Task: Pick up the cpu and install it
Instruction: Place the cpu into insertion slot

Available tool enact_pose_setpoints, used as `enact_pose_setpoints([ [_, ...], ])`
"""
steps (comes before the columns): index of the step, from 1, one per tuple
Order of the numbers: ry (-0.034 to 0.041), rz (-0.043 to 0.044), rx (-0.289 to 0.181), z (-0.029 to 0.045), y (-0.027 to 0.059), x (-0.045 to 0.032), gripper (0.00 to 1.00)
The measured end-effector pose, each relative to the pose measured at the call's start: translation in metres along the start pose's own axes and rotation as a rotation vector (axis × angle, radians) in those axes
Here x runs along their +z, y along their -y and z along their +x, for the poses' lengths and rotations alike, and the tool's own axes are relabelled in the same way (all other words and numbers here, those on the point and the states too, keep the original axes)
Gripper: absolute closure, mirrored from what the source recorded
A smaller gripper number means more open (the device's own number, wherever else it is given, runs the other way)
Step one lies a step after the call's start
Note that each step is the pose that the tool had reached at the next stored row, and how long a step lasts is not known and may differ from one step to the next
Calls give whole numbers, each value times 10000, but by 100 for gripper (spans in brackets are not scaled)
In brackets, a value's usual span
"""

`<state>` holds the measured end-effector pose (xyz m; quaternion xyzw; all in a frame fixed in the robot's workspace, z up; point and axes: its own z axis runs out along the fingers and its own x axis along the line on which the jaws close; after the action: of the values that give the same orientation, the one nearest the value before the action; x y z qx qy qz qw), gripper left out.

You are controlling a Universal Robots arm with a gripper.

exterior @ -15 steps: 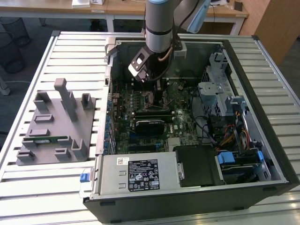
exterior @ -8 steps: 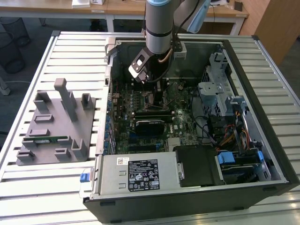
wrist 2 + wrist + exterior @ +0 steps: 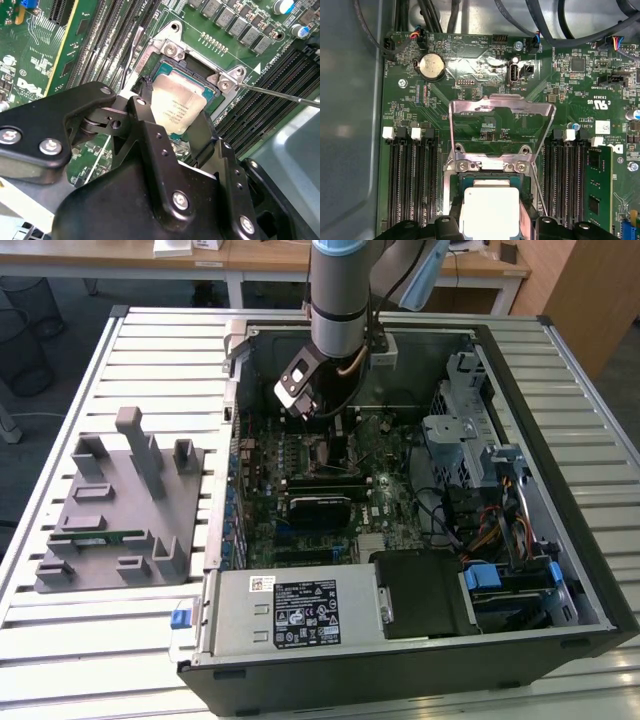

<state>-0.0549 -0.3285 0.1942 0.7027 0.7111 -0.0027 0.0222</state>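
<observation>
Gripper (image 3: 172, 115) closed on two sides of the cpu (image 3: 177, 102) at the open socket (image 3: 175, 67); cpu partly hidden behind fingers (image 3: 145, 125); seating impossible to judge.

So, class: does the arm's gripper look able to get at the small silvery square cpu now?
Probably yes: the gripper sits right at the cpu, and the socket's metal hinged plate stands raised.

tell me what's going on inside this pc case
The robot arm's gripper is down inside the open computer case, over the motherboard socket. Its fingers are closed on the cpu, which sits low in it with the metal load plate hinged up. Whether the chip is fully seated can't be told.
</observation>
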Motion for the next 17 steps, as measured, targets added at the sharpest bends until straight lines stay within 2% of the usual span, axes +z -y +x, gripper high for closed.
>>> enact_pose_setpoints([
  [7, -10, -7, 0, 2, -1, 4, 47],
  [9, -13, -9, 0, 3, -2, 7, 46],
  [10, -10, -6, 0, 2, -1, 5, 40],
  [13, -3, -3, 0, 1, -1, 3, 40],
  [17, -4, -3, 0, 0, -1, -30, 40],
])
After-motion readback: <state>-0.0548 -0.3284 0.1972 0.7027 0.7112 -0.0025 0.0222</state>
